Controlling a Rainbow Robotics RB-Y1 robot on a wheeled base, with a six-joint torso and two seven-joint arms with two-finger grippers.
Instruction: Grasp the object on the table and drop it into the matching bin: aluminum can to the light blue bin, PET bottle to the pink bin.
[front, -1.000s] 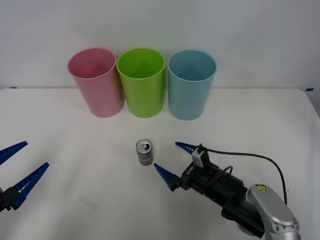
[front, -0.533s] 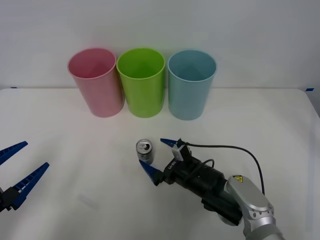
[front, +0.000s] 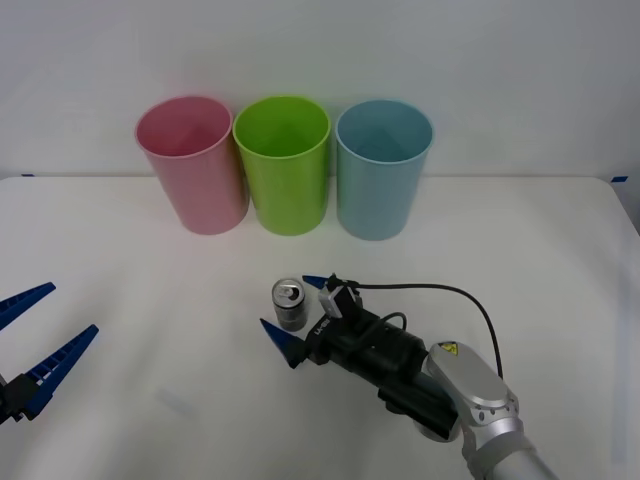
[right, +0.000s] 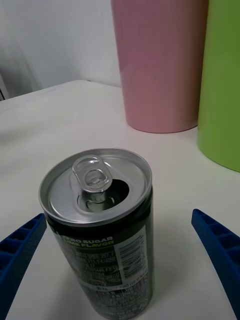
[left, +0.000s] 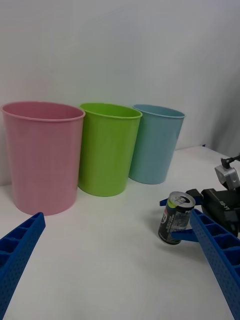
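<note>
The aluminum can (front: 289, 304) stands upright on the white table (front: 140, 260), silver top with pull tab, dark label. My right gripper (front: 284, 301) is open around it, one blue finger on each side, with gaps to the can (right: 100, 200) in the right wrist view. The pink bin (front: 193, 165) stands at the back left and the light blue bin (front: 382, 170) at the back right, both upright. Near the table's left edge, well away from the can, my left gripper (front: 73, 308) is open and holds nothing.
A lime green bin (front: 284, 165) stands between the pink and light blue ones, all three close together along the back. A black cable (front: 450, 290) loops over the right arm. A white wall rises behind the bins.
My right gripper has moved left across the table, from beside the can to having its open fingers on both sides of it. The can, the bins and the left arm have not moved.
</note>
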